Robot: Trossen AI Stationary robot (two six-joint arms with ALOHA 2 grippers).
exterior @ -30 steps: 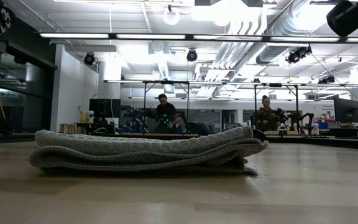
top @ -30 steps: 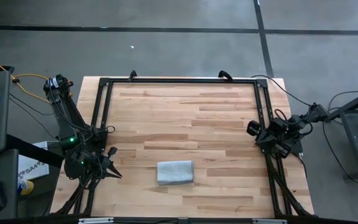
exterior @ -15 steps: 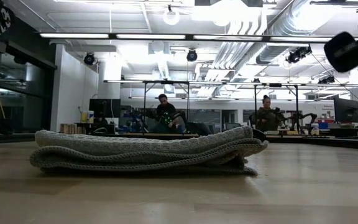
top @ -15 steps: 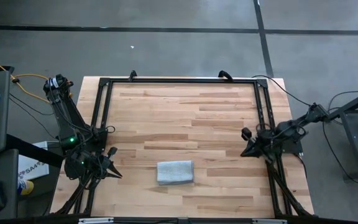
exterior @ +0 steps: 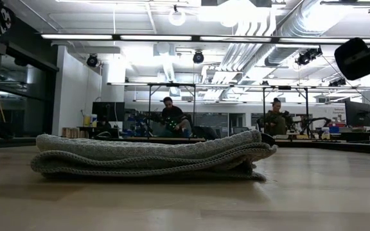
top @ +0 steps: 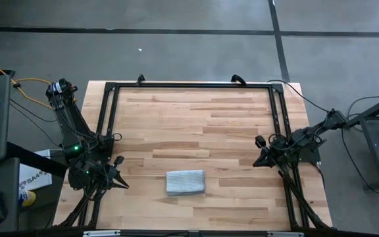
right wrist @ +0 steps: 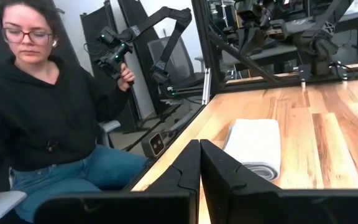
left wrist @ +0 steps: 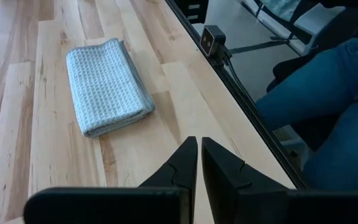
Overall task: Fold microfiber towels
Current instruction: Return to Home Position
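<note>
Towel [top: 185, 182] lies folded into a thick, layered rectangle on the table [top: 196, 118], close to the front edge and a little left of the middle. Its long axis runs across the table from the left arm's side to the right arm's side, parallel to that front edge. From table height the stacked layers [exterior: 149, 157] show flat on the wood, with a rounded end at one side and looser edges at the other.

The left pincer [top: 122, 182] is held well above the table's left edge, in line with the towel and pointing inward towards it; its arm is bent back tightly over its base. The left wrist view shows its fingers [left wrist: 188, 155] pressed together, with the towel [left wrist: 107, 84] ahead and well apart.

The right pincer [top: 260, 158] hangs over the table's right edge, a little farther back than the towel, on an arm reaching in from its base. Its fingers [right wrist: 219, 162] are also pressed together, and the towel [right wrist: 257, 146] lies apart from them, slightly farther than from the left pincer.

A small camera [left wrist: 213, 40] is clipped to the table's front rail. Beyond that rail sits a person [right wrist: 39, 118] in a dark hoodie and jeans, gripping a dark handle. Far behind the table, two more people [exterior: 171, 117] sit at benches.
</note>
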